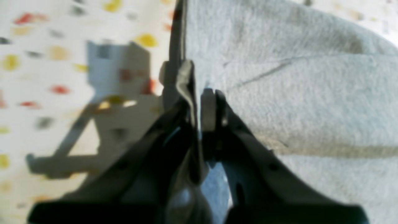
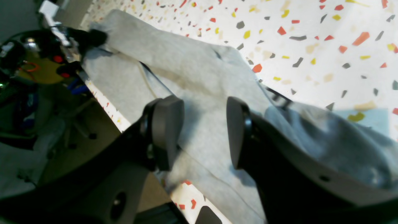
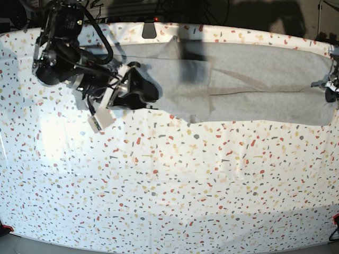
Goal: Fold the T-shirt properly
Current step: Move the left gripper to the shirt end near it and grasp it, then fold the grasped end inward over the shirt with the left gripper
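Grey cotton T-shirt [image 3: 254, 79] stretches along the speckled counter [image 3: 169, 180]; left hand [image 1: 196, 102] pinches its edge, right hand [image 2: 203, 130] hangs half open above it.

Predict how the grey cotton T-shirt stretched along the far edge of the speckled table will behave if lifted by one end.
The grey cotton T-shirt will probably droop, not hold shape: it already creases and folds over itself. It looks light, since the left pincer, shut on a thin edge, seems enough to hold it. On the speckled table it would likely drag and bunch rather than slide flat.
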Controlling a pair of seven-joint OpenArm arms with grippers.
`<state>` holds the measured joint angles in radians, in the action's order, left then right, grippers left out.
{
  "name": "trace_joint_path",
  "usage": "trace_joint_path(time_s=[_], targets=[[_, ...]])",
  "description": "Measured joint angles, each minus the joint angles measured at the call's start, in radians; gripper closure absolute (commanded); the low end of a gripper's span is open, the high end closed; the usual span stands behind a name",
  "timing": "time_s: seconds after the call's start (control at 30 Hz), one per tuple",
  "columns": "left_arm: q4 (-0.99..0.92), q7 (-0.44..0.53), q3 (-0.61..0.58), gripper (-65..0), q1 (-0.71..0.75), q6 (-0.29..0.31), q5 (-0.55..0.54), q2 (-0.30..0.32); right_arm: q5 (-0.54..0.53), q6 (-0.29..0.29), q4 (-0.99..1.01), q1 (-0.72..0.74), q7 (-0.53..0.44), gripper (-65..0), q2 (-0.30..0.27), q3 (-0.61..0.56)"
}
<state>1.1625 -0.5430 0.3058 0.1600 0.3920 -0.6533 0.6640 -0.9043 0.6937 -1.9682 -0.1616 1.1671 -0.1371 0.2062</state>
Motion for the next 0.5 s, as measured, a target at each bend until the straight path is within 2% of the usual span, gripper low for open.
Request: trace_joint_path(time_s=[0.1, 0.17, 0.27, 0.3, 0.37, 0.5], targets=[[0.028, -0.154, 0.0, 0.0, 0.001, -0.01, -0.084, 0.038, 0.071, 0.0, 0.0, 0.0, -0.035, -27.0, -0.001, -0.039], [0.078, -0.247, 0.001, 0.0, 0.008, -0.01, -0.164, 0.039, 0.124, 0.0, 0.0, 0.0, -0.068, -27.0, -0.002, -0.059], [0.196, -0.254, -0.002, 0.0, 0.067, 0.0, -0.337, 0.033, 0.171, 0.0, 0.0, 0.0, -0.101, -27.0, -0.001, -0.093], [0.241, -0.253, -0.002, 0.0, 0.091, 0.0, -0.364, 0.027, 0.18, 0.0, 0.0, -0.001, -0.105, -27.0, -0.001, -0.102], [0.333, -0.269, 0.0, 0.0, 0.133, -0.002, -0.374, -0.009, 0.203, 0.0, 0.0, -0.003, -0.115, -27.0, -0.001, -0.112], [0.503, -0.241, -0.005, 0.0, 0.208, 0.0, -0.394, -0.121, 0.219, 0.0, 0.0, -0.002, -0.134, -27.0, -0.001, -0.116]])
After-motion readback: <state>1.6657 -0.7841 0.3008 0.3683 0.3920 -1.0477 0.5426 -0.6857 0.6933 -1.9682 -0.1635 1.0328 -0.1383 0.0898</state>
